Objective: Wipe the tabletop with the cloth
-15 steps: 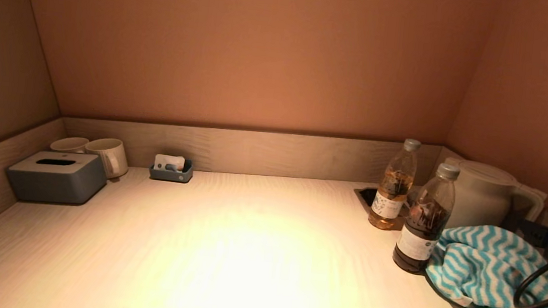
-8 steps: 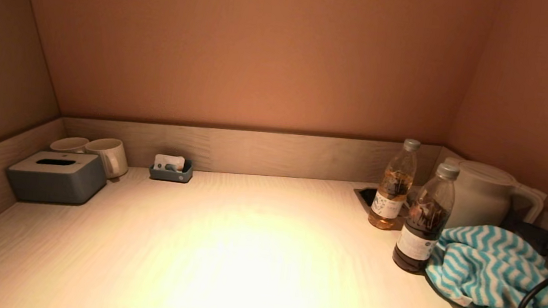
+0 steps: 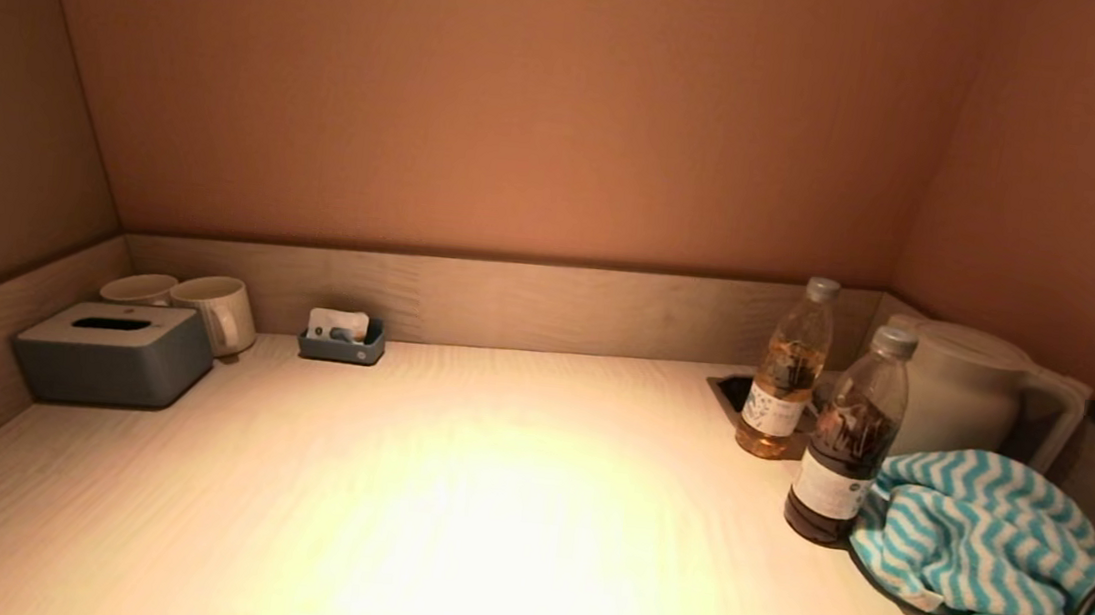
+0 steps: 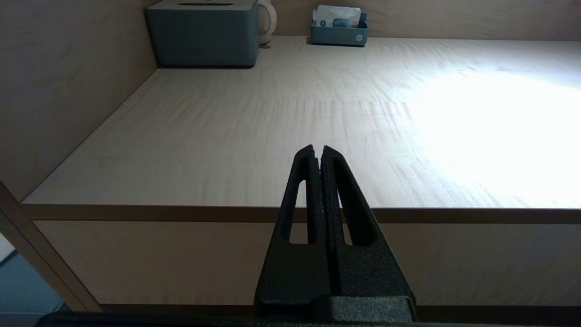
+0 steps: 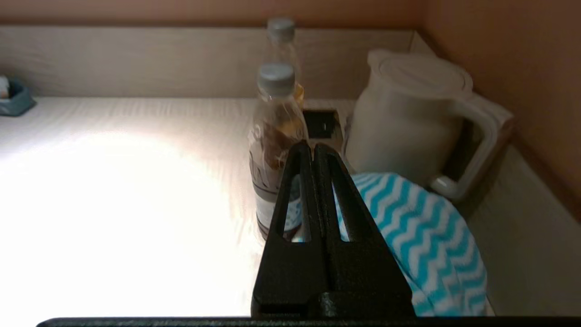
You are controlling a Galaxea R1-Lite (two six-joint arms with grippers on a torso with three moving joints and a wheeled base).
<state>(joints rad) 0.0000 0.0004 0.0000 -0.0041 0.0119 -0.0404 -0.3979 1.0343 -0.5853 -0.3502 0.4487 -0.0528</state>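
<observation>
Pale tabletop (image 3: 488,503) under crumpled, turquoise-and-white zigzag cloth (image 3: 987,541).

Both pincers (image 4: 317,152) (image 5: 313,147) matte black, slotted tapering fingers; seemingly ribbed pads.

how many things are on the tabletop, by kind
bottles: 2
mugs: 2
tissue box: 1
tray: 1
kettle: 1
cloth: 1
total: 8
</observation>
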